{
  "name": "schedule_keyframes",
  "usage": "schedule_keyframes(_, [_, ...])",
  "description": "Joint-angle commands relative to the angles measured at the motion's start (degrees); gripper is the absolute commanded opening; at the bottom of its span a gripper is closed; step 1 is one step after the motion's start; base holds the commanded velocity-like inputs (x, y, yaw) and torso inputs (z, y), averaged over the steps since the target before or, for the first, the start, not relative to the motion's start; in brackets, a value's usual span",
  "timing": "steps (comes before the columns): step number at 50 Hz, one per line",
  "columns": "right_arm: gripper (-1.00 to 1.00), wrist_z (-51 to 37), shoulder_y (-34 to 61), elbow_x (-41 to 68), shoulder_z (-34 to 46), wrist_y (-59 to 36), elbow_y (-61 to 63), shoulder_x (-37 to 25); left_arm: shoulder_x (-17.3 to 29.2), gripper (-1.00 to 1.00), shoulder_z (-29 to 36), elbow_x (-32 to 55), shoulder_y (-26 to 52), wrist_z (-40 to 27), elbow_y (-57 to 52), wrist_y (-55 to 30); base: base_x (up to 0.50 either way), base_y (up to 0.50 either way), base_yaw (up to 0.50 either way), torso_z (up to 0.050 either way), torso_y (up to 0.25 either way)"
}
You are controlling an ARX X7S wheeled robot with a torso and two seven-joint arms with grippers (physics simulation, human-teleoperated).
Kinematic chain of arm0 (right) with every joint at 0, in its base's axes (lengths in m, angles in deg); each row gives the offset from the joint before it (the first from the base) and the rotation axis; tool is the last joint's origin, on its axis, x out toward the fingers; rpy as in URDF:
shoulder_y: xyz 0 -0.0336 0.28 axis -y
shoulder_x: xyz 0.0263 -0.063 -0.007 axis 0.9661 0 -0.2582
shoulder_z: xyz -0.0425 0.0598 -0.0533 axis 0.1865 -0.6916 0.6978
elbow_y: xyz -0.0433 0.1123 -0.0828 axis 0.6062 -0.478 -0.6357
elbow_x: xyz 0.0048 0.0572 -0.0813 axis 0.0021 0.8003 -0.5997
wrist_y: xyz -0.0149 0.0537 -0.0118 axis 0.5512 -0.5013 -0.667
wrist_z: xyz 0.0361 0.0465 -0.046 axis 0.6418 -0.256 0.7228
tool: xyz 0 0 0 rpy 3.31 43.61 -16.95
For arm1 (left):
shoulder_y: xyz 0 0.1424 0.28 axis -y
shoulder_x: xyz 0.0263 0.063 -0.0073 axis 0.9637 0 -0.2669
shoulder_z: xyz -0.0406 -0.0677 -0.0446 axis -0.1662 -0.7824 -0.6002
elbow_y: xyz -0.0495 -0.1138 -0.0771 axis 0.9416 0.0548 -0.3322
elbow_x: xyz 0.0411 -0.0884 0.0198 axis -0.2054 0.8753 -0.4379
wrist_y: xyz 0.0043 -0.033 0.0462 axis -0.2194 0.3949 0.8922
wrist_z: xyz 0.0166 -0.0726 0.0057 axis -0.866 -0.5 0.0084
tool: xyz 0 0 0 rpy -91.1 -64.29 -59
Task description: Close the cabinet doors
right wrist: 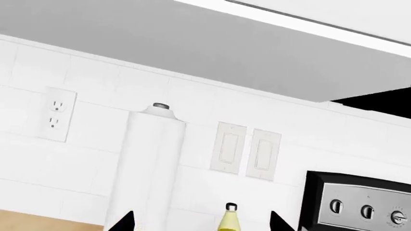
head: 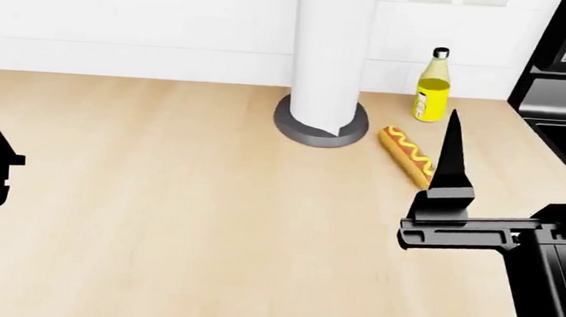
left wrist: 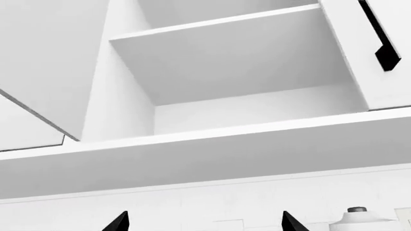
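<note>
In the left wrist view the white wall cabinet is seen from below. Its left door (left wrist: 45,62) is swung out open, baring the inner shelf (left wrist: 231,53). The right door (left wrist: 391,72), with a black handle (left wrist: 380,38), lies flush with the cabinet's front edge. My left gripper (left wrist: 205,224) is open and empty, below the cabinet's underside (left wrist: 205,161) and apart from both doors. My right gripper (right wrist: 202,224) is open too, low over the counter and facing the back wall. Its finger (head: 451,158) points up in the head view.
On the wooden counter (head: 163,195) stand a paper towel roll (head: 333,58) and a yellow bottle (head: 432,86), with a hot dog (head: 408,155) lying beside them. A black stove (head: 564,72) is at the right. The wall carries an outlet (right wrist: 57,114) and switches (right wrist: 247,150).
</note>
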Motion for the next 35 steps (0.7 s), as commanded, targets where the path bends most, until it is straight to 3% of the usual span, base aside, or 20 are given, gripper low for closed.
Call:
schedule_keyframes(1, [1.00,0.0,-0.1,0.4,-0.2,0.0,0.0,0.2,-0.3,1.00,-0.2,-0.1,-0.3,0.0,0.0,-0.2,0.00,0.50,0.00,0.000,0.000])
schedule_keyframes(26, [1.00,0.0,0.4,-0.1,-0.3,0.0,0.0,0.2,-0.3,1.00,-1.4,1.1,-0.1,0.3,0.0,-0.7,0.00,0.50,0.00,0.000,0.000])
schedule_keyframes(29, [1.00,0.0,-0.3,0.5,-1.9,0.0,0.0,0.5,-0.3,1.00,-1.8,2.2,0.2,0.1,0.5,-0.8,0.00,0.09,0.00,0.000,0.000])
schedule_keyframes(32, [1.00,0.0,-0.9,1.1,-3.2,0.0,0.0,0.7,0.3,1.00,-2.6,6.4,1.0,1.4,1.9,1.2,0.00,0.00,0.00,0.000,0.000])
schedule_keyframes(35, [1.00,0.0,-1.0,1.6,-3.7,0.0,0.0,0.8,0.4,1.00,-5.2,12.9,3.5,1.2,2.1,-4.3,0.00,0.00,0.00,0.000,0.000])
